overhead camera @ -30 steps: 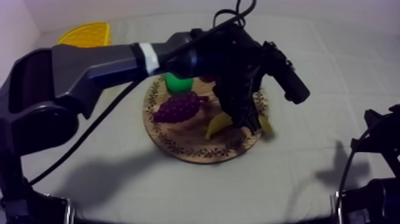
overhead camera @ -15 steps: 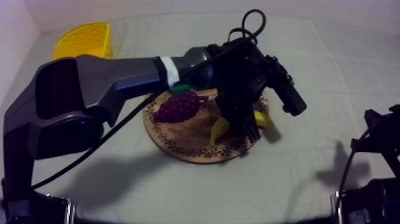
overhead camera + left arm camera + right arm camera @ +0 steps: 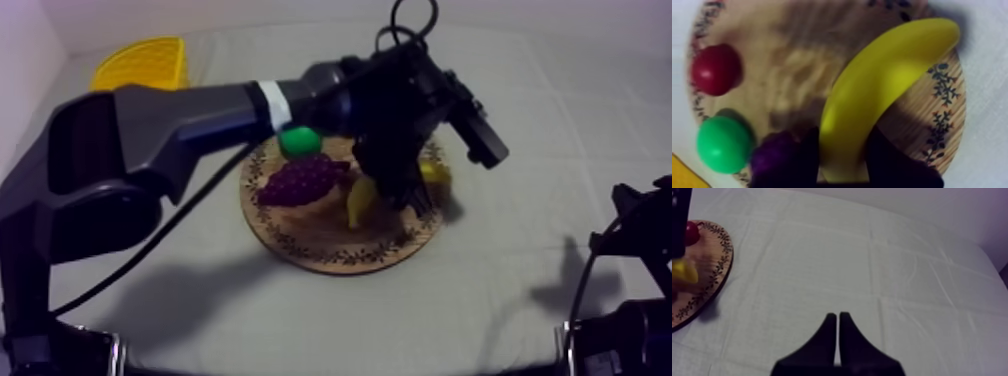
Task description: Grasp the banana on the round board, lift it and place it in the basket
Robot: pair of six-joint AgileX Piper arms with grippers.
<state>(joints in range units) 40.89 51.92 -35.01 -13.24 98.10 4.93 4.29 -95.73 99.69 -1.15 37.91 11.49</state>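
The left gripper (image 3: 843, 135) is clamped on the banana (image 3: 882, 95) near one end, over the wooden board (image 3: 322, 250) at frame centre; whether the banana clears the wood is hard to tell. The board also holds grapes (image 3: 300, 180), a pear (image 3: 299, 140) and a small red fruit (image 3: 716, 69). The yellow basket (image 3: 140, 62) sits upper left. The right gripper (image 3: 838, 319) has its fingers together.

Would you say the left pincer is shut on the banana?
Yes, shut: the left pincer grips the banana between both fingers.
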